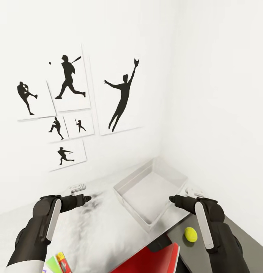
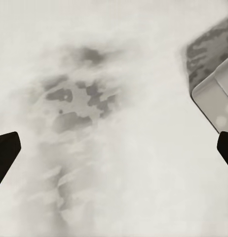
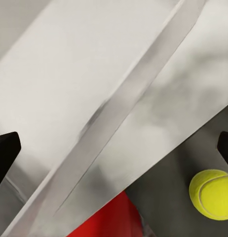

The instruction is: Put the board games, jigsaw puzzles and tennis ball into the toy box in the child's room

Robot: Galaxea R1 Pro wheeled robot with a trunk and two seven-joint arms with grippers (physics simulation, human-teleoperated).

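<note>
Standing in the corner of the white-walled child's room: one worktop [image 1: 97, 223] with a glossy pale grey speckled top. Toy box [image 1: 125, 197], light grey, open-topped, rests on the worktop close to the corner where the walls meet; its inside looks bare as far as it can be seen.

Tennis ball [image 1: 191, 234], yellow-green, lies on a lower dark grey surface [image 1: 241, 235] just beside the worktop's edge, near the right arm; in the right wrist view the ball [image 3: 211, 193] sits on that same dark surface.

Red box [image 1: 154, 259], flat, at the near edge of the worktop, in front of the toy box. A colourful item [image 1: 57, 263], partly cut off by the frame, lies by the left forearm.

Left pincer [image 1: 85, 198]: released, fingers spread wide, nothing between them, above bare worktop. Right pincer [image 1: 172, 198]: released, likewise empty, over the toy box's near right rim.

Black silhouette pictures [image 1: 70, 110] of ball players hang on the wall above.
</note>
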